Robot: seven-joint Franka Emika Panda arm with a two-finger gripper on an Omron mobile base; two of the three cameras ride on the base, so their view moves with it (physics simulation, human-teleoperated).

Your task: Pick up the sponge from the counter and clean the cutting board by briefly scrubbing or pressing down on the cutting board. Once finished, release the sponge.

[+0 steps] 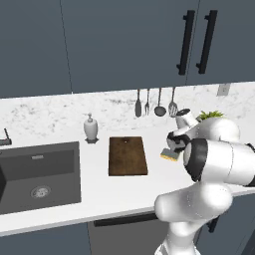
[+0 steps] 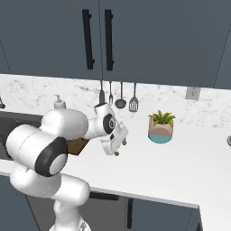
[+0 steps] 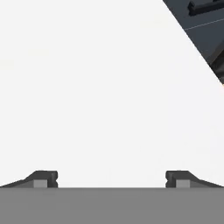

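The sponge [image 1: 170,155], yellow with a darker face, lies flat on the white bench [image 1: 124,189] a little to the right of the cutting board [image 1: 128,155], near the middle of the bench's depth and partly hidden by the robot's wrist. The cutting board is a dark brown slab lying flat with its long sides running from the front edge toward the back wall, its small hole at the short edge nearest the backsplash; in the right base view just a brown corner of it [image 2: 77,145] shows behind the arm. The tool [image 2: 118,146] hangs above the bench just beside the sponge, tilted downward, and in the hand view its two dark fingertips [image 3: 43,178] stand wide apart with bare white bench between them, so it is spread open and grips nothing. Left of the board a white soap dispenser [image 1: 90,127] stands near the back wall, and beyond it the dark sink [image 1: 40,174] is sunk into the bench's left part. Four utensils [image 1: 154,103] hang on the backsplash behind the board. A potted plant [image 2: 160,127] stands on the bench toward the right, near the back.
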